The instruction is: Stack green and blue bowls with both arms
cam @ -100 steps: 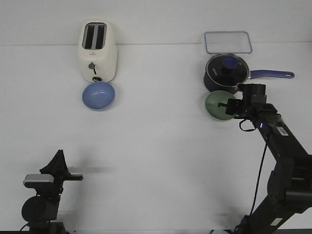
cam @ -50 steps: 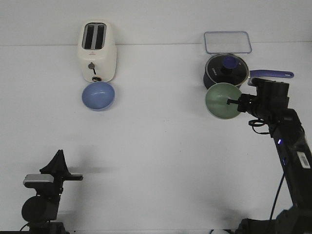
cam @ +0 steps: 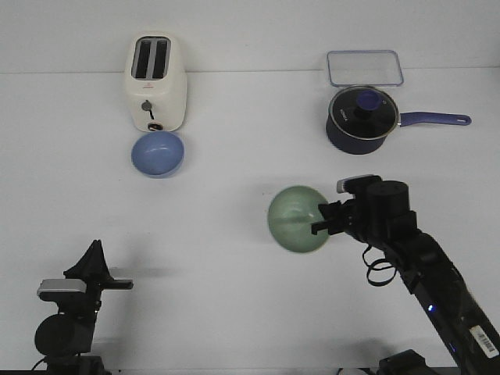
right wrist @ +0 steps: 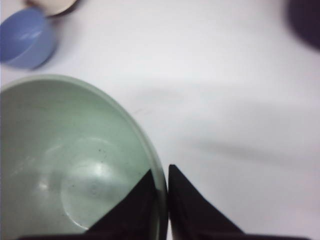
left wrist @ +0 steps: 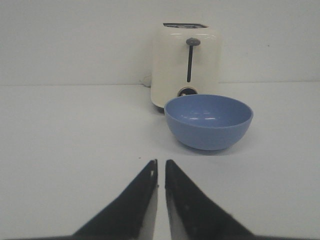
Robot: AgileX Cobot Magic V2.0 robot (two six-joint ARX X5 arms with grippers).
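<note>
My right gripper (cam: 322,223) is shut on the rim of the pale green bowl (cam: 298,219) and holds it in the air over the middle of the table, its opening tilted up. In the right wrist view the rim sits pinched between the two fingers (right wrist: 161,176), one inside the green bowl (right wrist: 65,160). The blue bowl (cam: 158,153) rests on the table in front of the toaster; it also shows in the left wrist view (left wrist: 208,121) and the right wrist view (right wrist: 25,37). My left gripper (left wrist: 160,163) is shut and empty, low near the front left, pointing toward the blue bowl.
A cream toaster (cam: 156,82) stands at the back left, just behind the blue bowl. A dark navy saucepan with a glass lid (cam: 362,117) and a clear lidded box (cam: 365,67) stand at the back right.
My right gripper has lifted the green bowl from in front of the saucepan and carried it leftward and toward the front, to the table's middle. The left arm has not moved.
</note>
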